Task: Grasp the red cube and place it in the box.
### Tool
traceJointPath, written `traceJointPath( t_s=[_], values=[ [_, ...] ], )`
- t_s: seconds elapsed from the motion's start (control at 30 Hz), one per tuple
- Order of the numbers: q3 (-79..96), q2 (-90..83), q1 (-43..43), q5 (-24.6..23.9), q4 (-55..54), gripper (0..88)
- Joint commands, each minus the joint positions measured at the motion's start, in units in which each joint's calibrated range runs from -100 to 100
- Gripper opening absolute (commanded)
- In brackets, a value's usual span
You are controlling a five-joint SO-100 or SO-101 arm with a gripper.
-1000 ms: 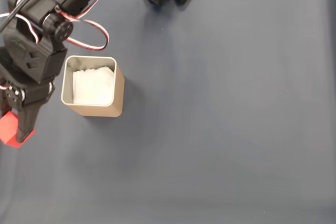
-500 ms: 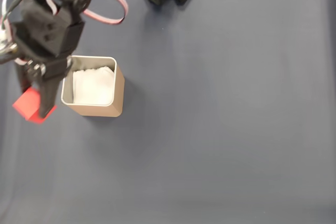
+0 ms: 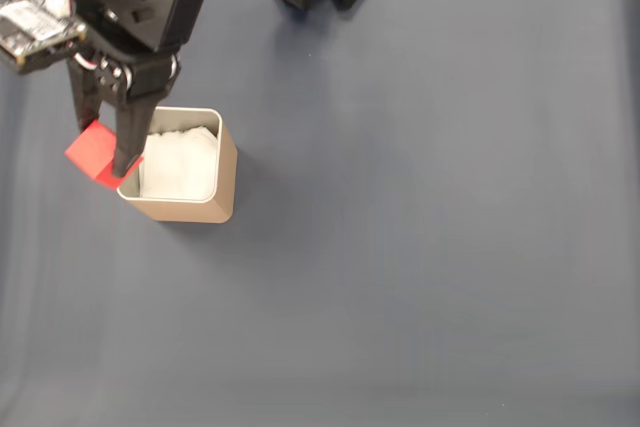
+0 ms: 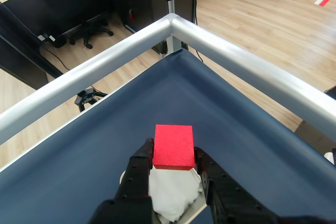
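Just then, in the fixed view, my gripper [image 3: 103,159] pointed down the picture with its two dark fingers closed on the red cube [image 3: 93,150], which I held clear of the tabletop. The cube sat at the left edge of the box [image 3: 228,172], overlapping that left rim rather than lying squarely over the opening. One finger ran down across the rim on the box side of the cube, and the other stood on the cube's far left side. The box itself rested on the dark blue table [image 3: 430,227], tan on its outer walls, with white lining showing inside. My arm's black body filled the upper left of that view, with red and white wires looping toward the black base at the top edge.

In the wrist view the red cube [image 4: 172,146] showed pinched between my fingers [image 4: 137,171], its flat top face turned toward the camera. My gripper [image 4: 173,165] had the cube's sides pressed by both pads, so the jaws were only as wide as the cube. Directly under the cube lay the white lining and a bit of the box [image 4: 189,214] rim. Beyond it the table [image 4: 94,150] surface ran to a silver corner rail [image 4: 173,24], with a wooden floor and dark office furniture behind.
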Motion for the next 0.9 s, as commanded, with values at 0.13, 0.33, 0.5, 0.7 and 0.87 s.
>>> traceJointPath(
  t_s=[0.13, 0.33, 0.5, 0.7, 0.87],
  values=[
    [6.13, -10.81, -0.07, 0.59, 0.83, 3.5],
    [12.70, -16.69, -0.42, 0.34, -0.16, 3.4],
    [16.98, -20.33, -0.78, -0.05, -1.80, 3.3],
    [21.72, -23.96, -1.49, -0.44, -4.10, 3.4],
    [23.54, -26.30, -3.05, -0.73, -4.75, 3.4]
  ],
)
